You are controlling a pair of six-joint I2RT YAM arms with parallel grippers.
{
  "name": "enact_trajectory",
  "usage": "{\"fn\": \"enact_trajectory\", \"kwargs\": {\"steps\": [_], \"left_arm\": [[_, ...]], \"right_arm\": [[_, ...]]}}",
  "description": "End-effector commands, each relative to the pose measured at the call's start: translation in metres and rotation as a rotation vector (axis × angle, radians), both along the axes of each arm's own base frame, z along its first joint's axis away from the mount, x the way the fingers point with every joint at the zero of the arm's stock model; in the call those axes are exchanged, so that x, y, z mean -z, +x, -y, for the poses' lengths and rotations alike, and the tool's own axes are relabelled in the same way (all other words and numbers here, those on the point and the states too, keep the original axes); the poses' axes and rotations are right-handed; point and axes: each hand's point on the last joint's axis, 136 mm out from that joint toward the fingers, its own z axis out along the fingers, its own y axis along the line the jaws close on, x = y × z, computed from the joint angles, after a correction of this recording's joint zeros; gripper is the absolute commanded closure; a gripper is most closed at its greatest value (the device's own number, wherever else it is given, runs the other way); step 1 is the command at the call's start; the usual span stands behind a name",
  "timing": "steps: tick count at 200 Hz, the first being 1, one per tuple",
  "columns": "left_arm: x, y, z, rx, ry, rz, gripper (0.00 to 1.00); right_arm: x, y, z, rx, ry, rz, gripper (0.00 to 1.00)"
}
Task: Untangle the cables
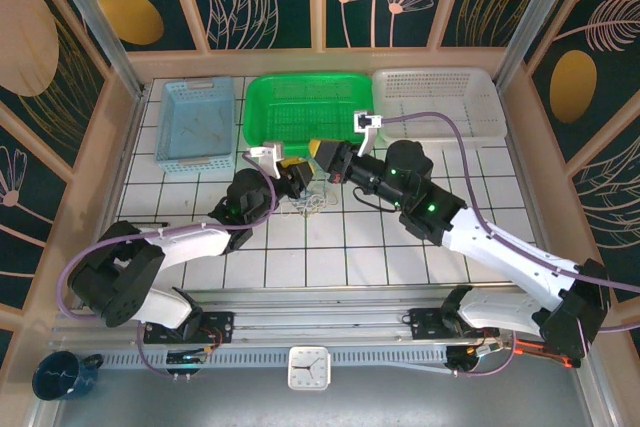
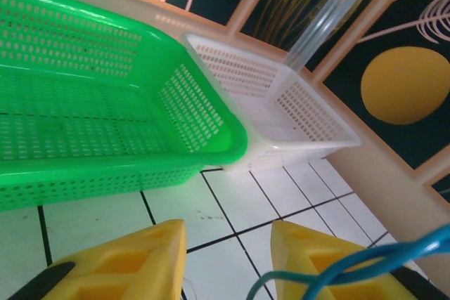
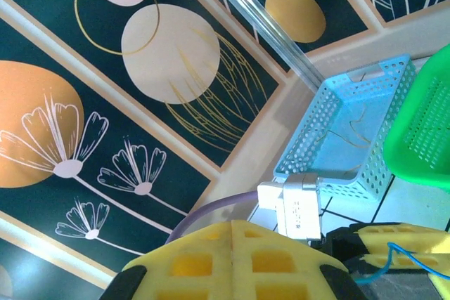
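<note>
The cables (image 1: 311, 203) lie as a small whitish tangle on a white tile just in front of both grippers. A blue cable (image 2: 365, 266) loops over the right yellow finger of my left gripper (image 2: 228, 233), which is open above bare tile. In the top view the left gripper (image 1: 297, 177) sits left of the tangle. My right gripper (image 1: 322, 154) hovers just behind it. The right gripper (image 3: 232, 224) has its yellow pads pressed together with nothing visible between them. The blue strand (image 3: 416, 258) shows beside the left arm's finger (image 3: 385, 238).
Three baskets line the back: blue (image 1: 196, 84), green (image 1: 300, 79) and white (image 1: 430, 74). The green basket's wall (image 2: 105, 173) stands close ahead of the left gripper. A dark mug (image 1: 60, 375) and a clock (image 1: 308, 367) sit by the near rail.
</note>
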Motion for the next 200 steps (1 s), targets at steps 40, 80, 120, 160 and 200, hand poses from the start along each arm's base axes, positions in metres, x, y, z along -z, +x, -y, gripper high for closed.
{"fn": "enact_trajectory", "kwargs": {"steps": [40, 80, 120, 160, 200], "left_arm": [[0.029, 0.001, -0.009, -0.05, 0.054, -0.057, 0.75], [0.046, -0.006, -0.008, -0.023, 0.073, -0.086, 0.74], [0.048, -0.01, -0.007, -0.003, 0.081, -0.09, 0.75], [0.028, -0.019, 0.006, 0.095, 0.058, -0.039, 0.65], [-0.003, -0.031, 0.019, 0.192, 0.001, 0.016, 0.48]], "right_arm": [[-0.087, -0.001, 0.057, 0.195, 0.053, 0.19, 1.0], [-0.133, -0.002, 0.108, 0.332, 0.103, 0.282, 1.0], [-0.136, 0.004, 0.128, 0.378, 0.087, 0.286, 1.0], [-0.117, 0.011, 0.13, 0.395, 0.052, 0.252, 1.0], [-0.093, 0.02, 0.123, 0.388, 0.017, 0.213, 1.0]]}}
